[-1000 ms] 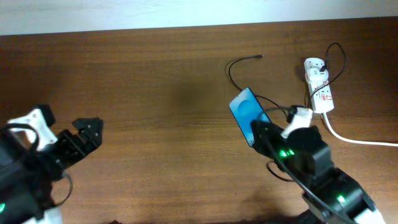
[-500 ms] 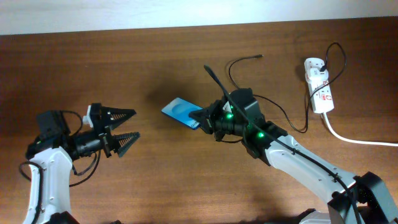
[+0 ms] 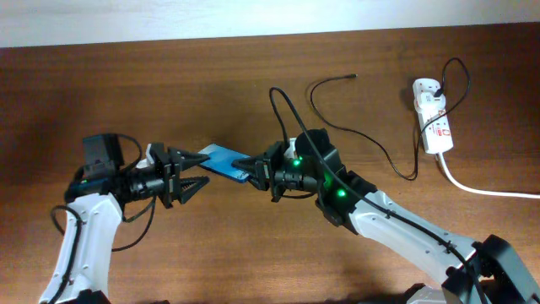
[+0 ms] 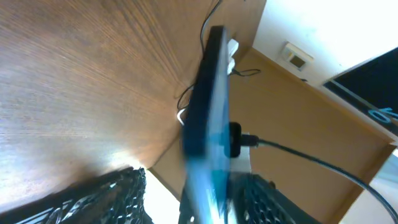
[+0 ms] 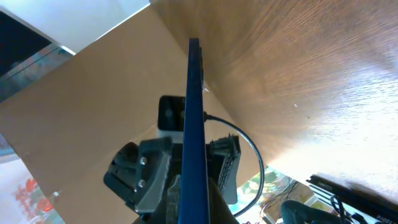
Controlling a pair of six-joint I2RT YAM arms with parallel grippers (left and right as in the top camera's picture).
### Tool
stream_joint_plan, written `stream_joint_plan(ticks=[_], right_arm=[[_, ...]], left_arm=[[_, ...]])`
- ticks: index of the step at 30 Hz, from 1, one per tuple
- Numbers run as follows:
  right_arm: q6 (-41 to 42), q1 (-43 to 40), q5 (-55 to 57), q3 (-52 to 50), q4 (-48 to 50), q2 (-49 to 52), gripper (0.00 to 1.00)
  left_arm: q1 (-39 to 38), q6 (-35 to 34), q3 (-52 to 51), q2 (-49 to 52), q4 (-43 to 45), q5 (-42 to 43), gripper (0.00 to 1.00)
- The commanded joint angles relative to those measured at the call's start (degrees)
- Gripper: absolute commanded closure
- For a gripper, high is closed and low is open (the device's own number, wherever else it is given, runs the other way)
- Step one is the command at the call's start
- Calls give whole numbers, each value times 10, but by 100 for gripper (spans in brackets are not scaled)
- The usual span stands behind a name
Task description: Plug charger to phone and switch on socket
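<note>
Since half a second ago, the right gripper has carried the phone further toward the left edge. The left gripper has reached in to meet it over the middle of the table.

The right fingers are clamped on the phone's right end and hold it off the wood. The left fingers are spread wide, one on each side of its free left end. You cannot tell whether they touch it yet.

The handover turns on this: the phone's long axis runs left to right, pointing into the left jaws. Both wrist views show the slab edge-on, so the left fingers would close on its flat faces.

It is a thin, rigid, glossy slab with a bright blue screen, likely slippery.

The charger, a thin limp black cable, lies with its tip free near the far edge. It runs to the white plastic socket by the far right corner, well apart from both grippers.
</note>
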Motion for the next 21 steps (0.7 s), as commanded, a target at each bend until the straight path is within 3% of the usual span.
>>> stream_joint_plan(ticks=[1,5,10,21], right_arm=[[8,15,1,6,11,-8,96],[9,21,8,6,11,-8,96],[9,21,49,6,10,-8,96],[48,33,100,6,13,-7,96]], left_arm=[[-33,-94,-2,3,44,-43,44],[-66,-139,-2,3,102,-68,51],[-71,-139,-2,3,104,-71,74],[-72,-139,-2,3,104,-71,77]])
